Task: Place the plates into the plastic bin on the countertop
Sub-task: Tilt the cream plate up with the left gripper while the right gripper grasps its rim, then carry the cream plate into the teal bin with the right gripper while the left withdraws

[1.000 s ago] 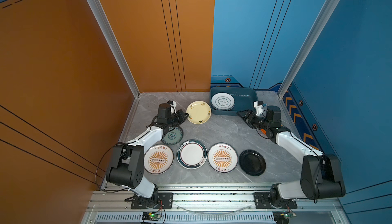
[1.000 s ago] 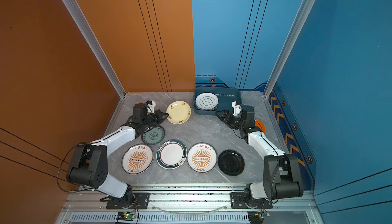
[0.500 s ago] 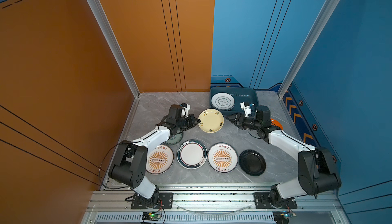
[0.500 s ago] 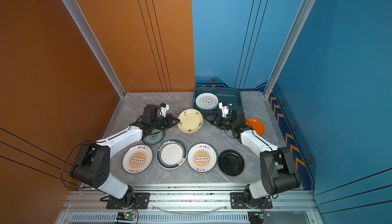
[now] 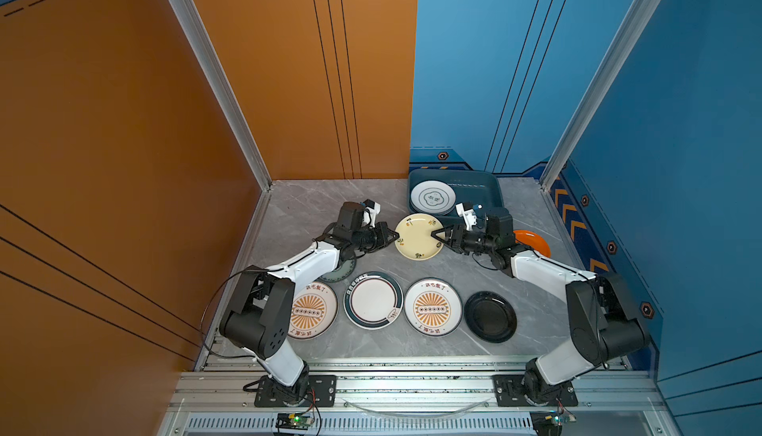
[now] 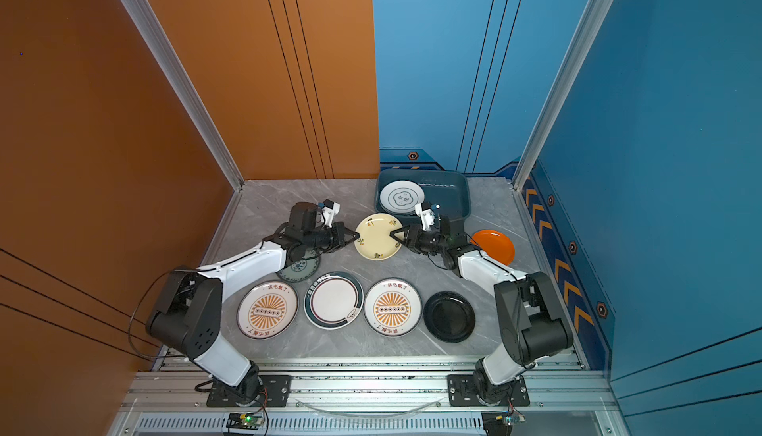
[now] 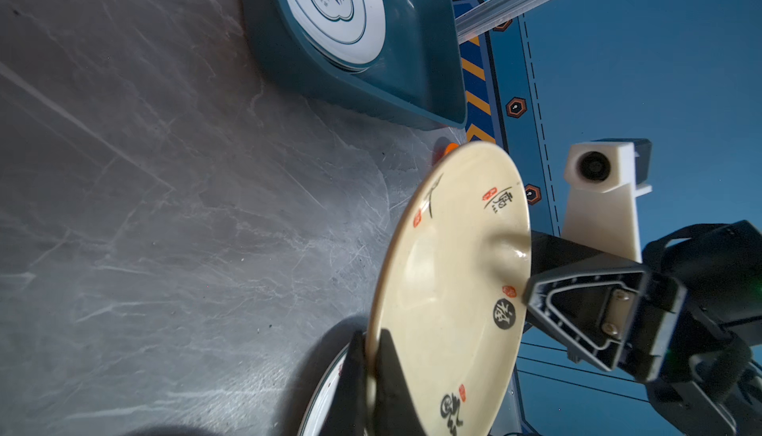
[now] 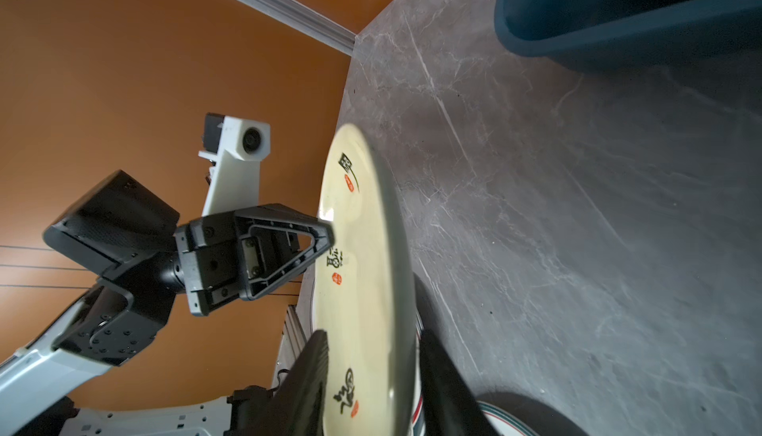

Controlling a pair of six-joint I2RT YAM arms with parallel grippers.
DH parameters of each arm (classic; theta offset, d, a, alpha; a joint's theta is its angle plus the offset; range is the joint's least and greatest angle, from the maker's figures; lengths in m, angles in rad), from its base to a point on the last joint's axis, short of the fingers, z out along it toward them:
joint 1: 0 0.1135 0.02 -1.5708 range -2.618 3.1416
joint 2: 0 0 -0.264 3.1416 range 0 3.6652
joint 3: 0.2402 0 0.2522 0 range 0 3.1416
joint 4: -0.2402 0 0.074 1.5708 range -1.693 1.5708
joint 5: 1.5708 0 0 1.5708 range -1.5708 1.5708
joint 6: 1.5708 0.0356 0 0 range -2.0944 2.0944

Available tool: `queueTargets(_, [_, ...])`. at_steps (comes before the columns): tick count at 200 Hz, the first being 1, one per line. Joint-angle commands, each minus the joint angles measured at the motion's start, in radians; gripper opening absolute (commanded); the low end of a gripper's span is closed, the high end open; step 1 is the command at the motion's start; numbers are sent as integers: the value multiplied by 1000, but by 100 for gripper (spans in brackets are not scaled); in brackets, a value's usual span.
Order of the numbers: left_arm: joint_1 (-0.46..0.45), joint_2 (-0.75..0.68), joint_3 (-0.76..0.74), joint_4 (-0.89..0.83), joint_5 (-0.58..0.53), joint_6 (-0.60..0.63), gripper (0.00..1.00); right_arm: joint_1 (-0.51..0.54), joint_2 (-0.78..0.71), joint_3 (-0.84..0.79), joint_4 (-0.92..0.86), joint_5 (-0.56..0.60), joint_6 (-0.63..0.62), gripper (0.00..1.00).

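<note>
Countertop [image 5: 313, 207]: other plates [image 5: 373, 300] line the front, mid marble is open. Plastic bin [image 5: 482, 190] sits at the back w/ the emblem plate [image 5: 433, 198] filling one half and the other half bare, so there's room imo. Yellow plate [image 5: 416, 240] is held off the marble just short of the bin's front rim, prob a handover. Left gripper [image 5: 395, 239] is clamped on one edge. Right gripper [image 5: 433, 234] straddles the opposite edge, can't tell if it's biting.

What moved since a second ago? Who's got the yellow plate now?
The left gripper, shut on the yellow plate, carried it rightward toward the middle. The right gripper swung left from beside the bin and put its jaws around the plate's opposite rim; a firm grip isn't certain yet. The other plates and the bin stayed put.
</note>
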Motion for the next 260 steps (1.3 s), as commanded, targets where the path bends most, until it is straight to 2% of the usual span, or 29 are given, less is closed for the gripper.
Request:
queueTargets(1, [-10,13,39,22,26,12,0,17,19,20,54,-17,20,30])
queueTargets(50, [-13,18,44,20,28,18,0,21,41,20,69,-9,36,15])
queueTargets(89, [-13,-7,48,-26,7,45,23,-2,40,55,8,4,16,0])
queueTargets(125, [-3,-48,49,-95,-32,90,43,-71,20,165,-224,88,-100,0])
queueTargets(154, [30,-91,14,-104,-52,93,58,-150,16,284,-434,241,-208,0])
queueTargets(191, [105,-155,-41,-138,-67,115,63,-247,52,386,-554,422,-265,0])
queueTargets(232, [161,-208,-99,-124,-95,98,65,-291,147,503,-631,555,-308,0])
queueTargets(260, [198,-224,-142,-92,-96,71,65,-314,232,569,-639,571,-295,0])
